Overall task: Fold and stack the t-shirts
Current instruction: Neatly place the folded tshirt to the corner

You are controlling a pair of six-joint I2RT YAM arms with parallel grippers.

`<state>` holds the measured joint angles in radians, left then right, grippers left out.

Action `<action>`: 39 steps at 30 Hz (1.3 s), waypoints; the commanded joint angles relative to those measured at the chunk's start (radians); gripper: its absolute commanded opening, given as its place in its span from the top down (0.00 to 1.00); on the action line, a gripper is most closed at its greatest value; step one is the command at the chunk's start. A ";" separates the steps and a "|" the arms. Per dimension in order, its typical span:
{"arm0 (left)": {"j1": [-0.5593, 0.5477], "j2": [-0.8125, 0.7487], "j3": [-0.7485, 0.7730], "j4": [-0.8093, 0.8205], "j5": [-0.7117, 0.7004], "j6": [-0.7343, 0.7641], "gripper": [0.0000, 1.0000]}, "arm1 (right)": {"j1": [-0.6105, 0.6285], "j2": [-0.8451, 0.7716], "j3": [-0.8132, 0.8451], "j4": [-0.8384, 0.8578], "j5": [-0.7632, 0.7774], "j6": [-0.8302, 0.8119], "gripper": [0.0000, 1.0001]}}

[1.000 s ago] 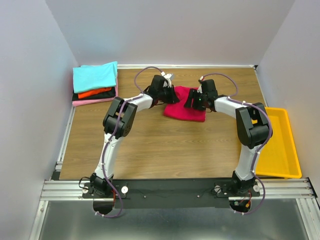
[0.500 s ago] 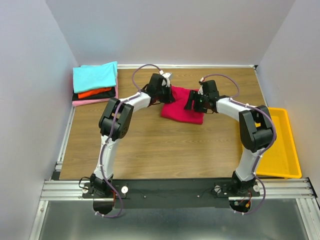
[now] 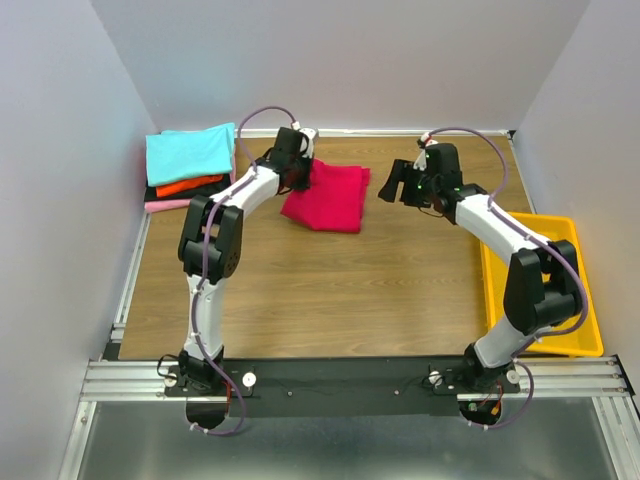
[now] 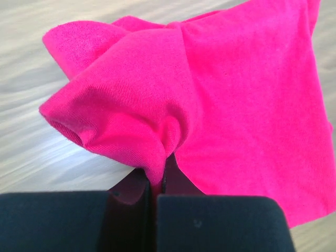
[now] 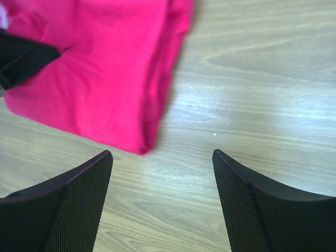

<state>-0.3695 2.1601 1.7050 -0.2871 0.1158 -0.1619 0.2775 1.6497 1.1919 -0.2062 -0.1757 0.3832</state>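
Left gripper (image 4: 155,181) jaws pinched tight on a bunched edge of the crimson t-shirt (image 3: 328,197) — the rest lies flat on the table (image 3: 300,290), toward twelve o'clock. Right gripper (image 5: 161,154) jaws wide, holding nothing, just off the shirt's three o'clock edge. Folded stack (image 3: 190,165) at ten o'clock — cyan on top

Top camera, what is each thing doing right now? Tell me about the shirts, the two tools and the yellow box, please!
red shirt: folded, lying down, one edge pinched and bunched up.
left tool: shut on the red shirt.
right tool: open, holding nothing, apart from the red shirt.
stack of shirts: folded, piled at the far left, cyan on top.
yellow bin: upright, on the right, untouched.
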 commanded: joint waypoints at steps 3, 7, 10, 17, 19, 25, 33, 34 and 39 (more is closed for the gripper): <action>0.026 -0.108 0.005 -0.067 -0.208 0.104 1.00 | -0.024 -0.074 -0.021 -0.024 0.012 -0.021 0.16; 0.047 -0.098 0.076 -0.128 -0.248 0.128 1.00 | -0.026 -0.091 -0.041 -0.021 0.016 -0.021 0.16; 0.064 -0.095 0.128 -0.164 -0.280 0.147 1.00 | -0.026 -0.091 -0.048 -0.013 0.009 -0.018 0.16; 0.112 -0.037 0.313 -0.294 -0.326 0.194 1.00 | -0.027 -0.099 -0.075 0.004 0.005 -0.017 0.16; 0.119 -0.025 0.381 -0.317 -0.334 0.208 1.00 | -0.027 -0.102 -0.078 0.007 -0.001 -0.017 0.16; 0.185 0.035 0.548 -0.431 -0.303 0.232 1.00 | -0.031 -0.116 -0.091 0.014 -0.011 -0.017 0.16; 0.244 0.060 0.623 -0.468 -0.249 0.260 1.00 | -0.032 -0.128 -0.100 0.021 -0.013 -0.012 0.16; 0.256 0.067 0.651 -0.474 -0.245 0.269 1.00 | -0.032 -0.130 -0.101 0.019 -0.015 -0.012 0.16; 0.316 0.064 0.696 -0.491 -0.187 0.279 1.00 | -0.032 -0.133 -0.103 0.022 -0.021 -0.012 0.16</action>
<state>-0.0933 2.2341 2.3440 -0.7643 -0.1352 0.0868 0.2531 1.5459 1.1038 -0.2028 -0.1768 0.3801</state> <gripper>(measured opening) 0.054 0.836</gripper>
